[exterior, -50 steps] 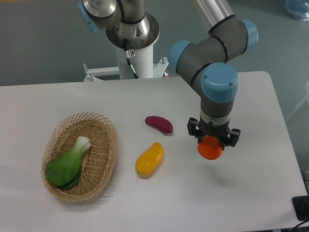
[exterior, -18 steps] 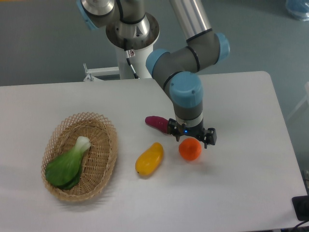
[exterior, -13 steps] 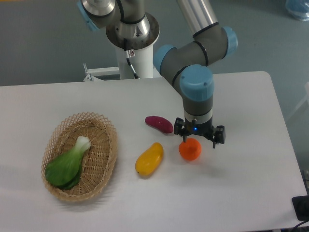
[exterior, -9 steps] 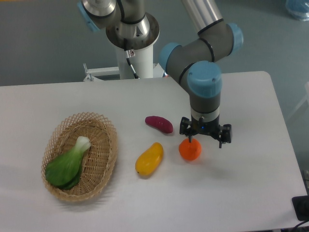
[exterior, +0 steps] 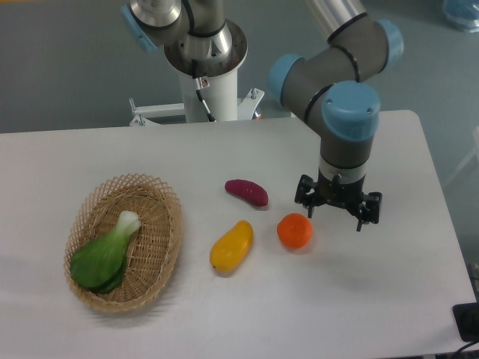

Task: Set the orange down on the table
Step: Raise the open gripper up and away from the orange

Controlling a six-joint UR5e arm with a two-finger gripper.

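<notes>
Nearest the camera, a woven basket (exterior: 159, 258) sat at the left of the white counter (exterior: 374, 299), holding a green leafy vegetable (exterior: 103, 255) with a pale stalk end pointing up and to the right. To the right of the basket, apart from it, a yellow-orange fruit (exterior: 232, 245) lay on the bare counter, tilted with its upper end toward the right.

Just beside that fruit, to its right and not touching it, the orange (exterior: 295, 231) rested on the counter, alone and with nothing gripping it. A faint shadow lay under it.

A little farther back and to the right, the claw (exterior: 337, 209) hung above the counter with its two fingers spread wide and nothing between them. Its left finger (exterior: 304, 200) stood close to the upper right edge of the orange, but the orange lay outside the gap. The right finger (exterior: 369, 210) was well off to the right.

Behind the yellow-orange fruit, a purple sweet potato (exterior: 247, 191) lay on the counter, slanted down to the right.

Above the claw rose the grey arm (exterior: 340, 82) with its blue joint caps, bending back toward the white base post (exterior: 209, 75) at the far edge of the counter.
</notes>
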